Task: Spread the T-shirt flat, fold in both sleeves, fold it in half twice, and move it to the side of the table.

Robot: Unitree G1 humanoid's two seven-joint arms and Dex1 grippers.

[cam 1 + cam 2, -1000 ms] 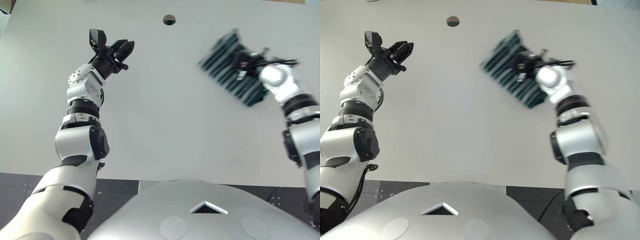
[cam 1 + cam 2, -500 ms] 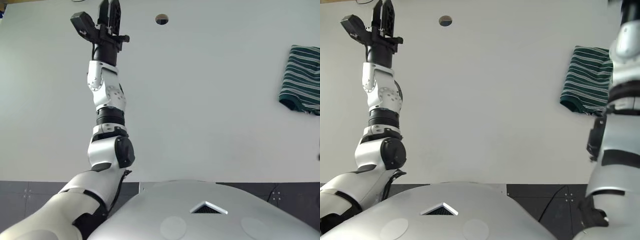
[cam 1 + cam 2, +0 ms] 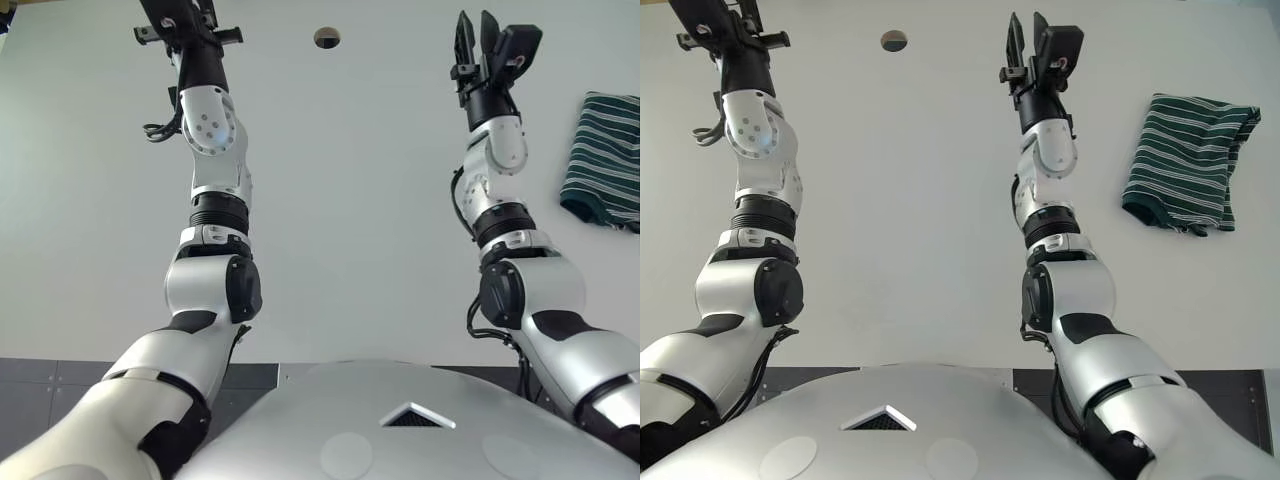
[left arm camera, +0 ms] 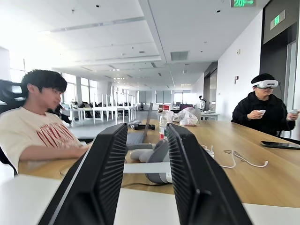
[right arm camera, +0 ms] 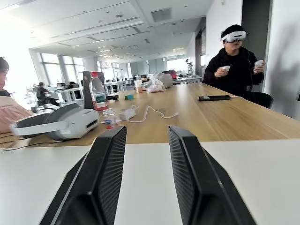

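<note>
The T-shirt [image 3: 605, 160] is dark green with thin white stripes. It lies folded into a small bundle at the right side of the white table [image 3: 340, 220], with nothing touching it. My right gripper [image 3: 478, 30] is held up over the far middle of the table, well left of the shirt. It is open and empty, and its two black fingers [image 5: 110, 173] stand apart in the right wrist view. My left gripper [image 4: 146, 136] is raised over the far left of the table. It is also open, with nothing between its fingers.
A small round hole [image 3: 326, 38] sits in the table top near the far edge, between the two arms. Beyond the table stand wooden desks [image 5: 211, 122] with a bottle, cables and headsets, and people sit at them.
My right gripper carried the shirt to the right side, let it go and swung up to the middle. My left arm straightened and rose higher. The shirt has lain still for the last half second.
</note>
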